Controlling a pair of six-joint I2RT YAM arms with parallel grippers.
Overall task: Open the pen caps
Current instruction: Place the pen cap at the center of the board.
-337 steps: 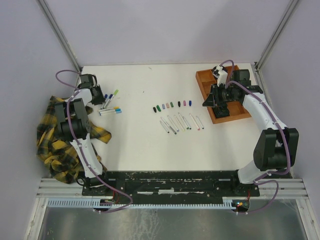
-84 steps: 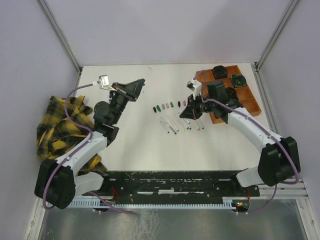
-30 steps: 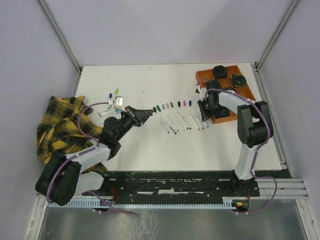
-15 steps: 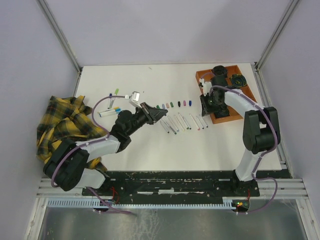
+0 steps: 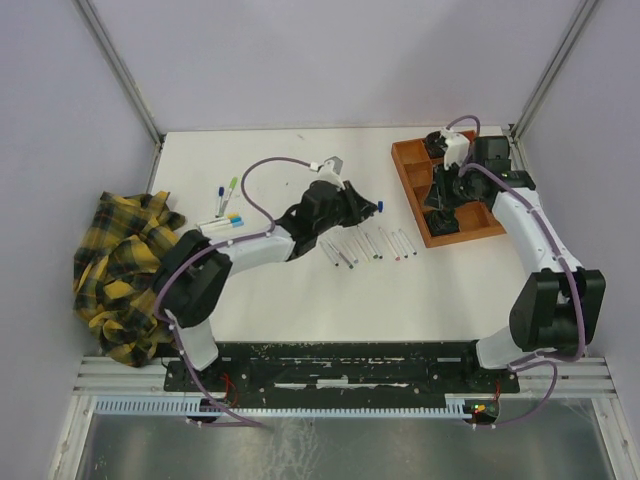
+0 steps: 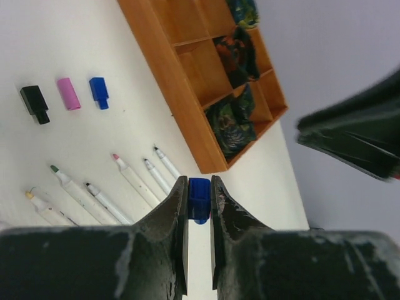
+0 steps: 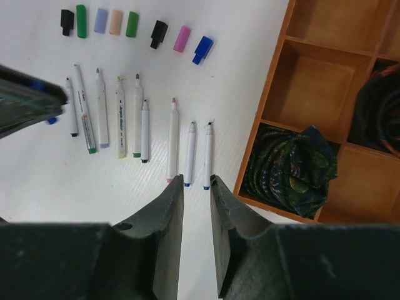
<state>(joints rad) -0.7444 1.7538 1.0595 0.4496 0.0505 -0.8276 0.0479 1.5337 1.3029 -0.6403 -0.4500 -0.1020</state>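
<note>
My left gripper [image 6: 199, 185] is shut on a small blue pen cap [image 6: 199, 205] and holds it above the table. In the top view it [image 5: 371, 208] hangs over the cap row. Loose caps lie in a row: black [image 7: 159, 34], pink [image 7: 182, 38], blue [image 7: 202, 49], and green, lavender and peach ones further left [image 7: 116, 22]. Several bare white pens [image 7: 145, 122] lie below them. My right gripper [image 7: 196, 182] is open and empty, above the tray.
An orange wooden tray [image 5: 412, 188] with dark round objects in its compartments stands at the right. A few capped pens [image 5: 222, 208] lie at the left. A yellow-black plaid cloth [image 5: 120, 270] hangs over the table's left edge.
My left arm has swung right from the capped pens to above the cap row. My right arm has pulled back from the pens toward the tray.
</note>
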